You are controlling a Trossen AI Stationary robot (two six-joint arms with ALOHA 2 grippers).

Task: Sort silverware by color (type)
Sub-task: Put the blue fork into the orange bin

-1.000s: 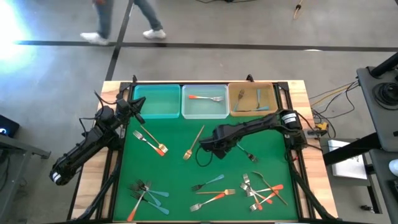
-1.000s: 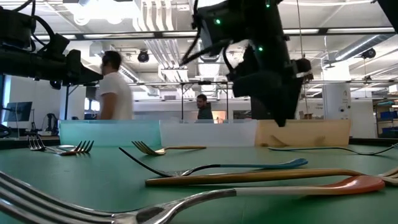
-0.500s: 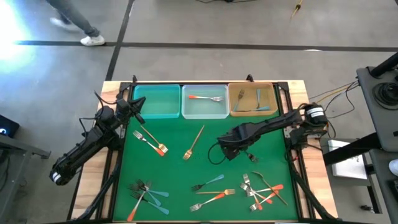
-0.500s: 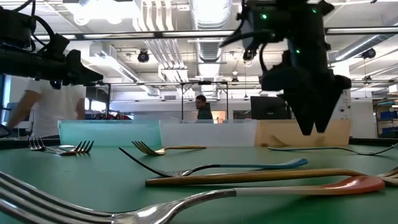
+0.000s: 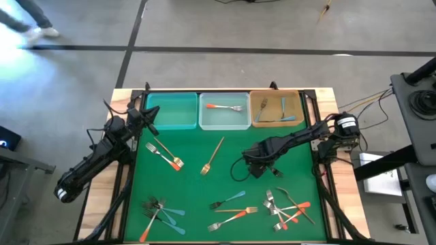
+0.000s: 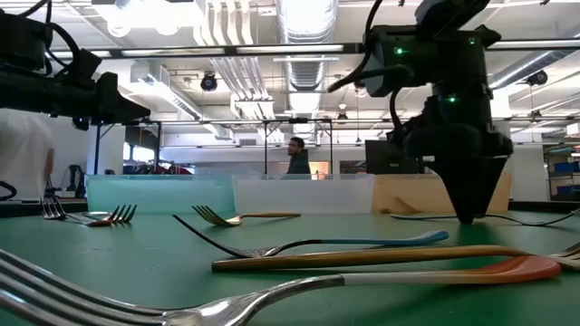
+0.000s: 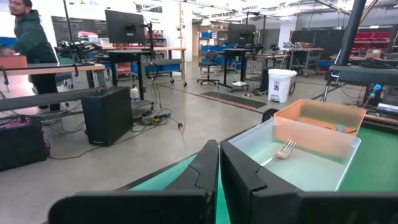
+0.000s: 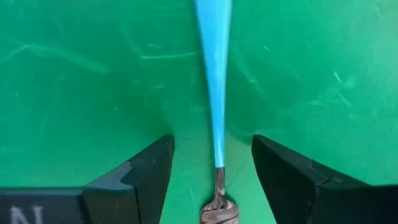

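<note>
Between the right gripper's [image 8: 214, 180] spread jaws lies a teal-handled fork [image 8: 214, 93], flat on the green surface [image 5: 197, 190] near centre-right; thin, stiff, light, probably slippery, so pinch across the handle near the neck. Left gripper [image 5: 151, 112] waits by the teal bin [image 5: 172, 110], jaws closed

Loose forks on green mat [image 5: 197, 194] mid-table (fork clusters [image 5: 286, 207] at near corners).

— Moved? Right gripper [image 5: 257, 170], swung from mat centre rightward and down, fingers [image 8: 144, 168] now straddling a blue fork [image 8: 214, 81].
— Beyond? Walking person further left.
</note>
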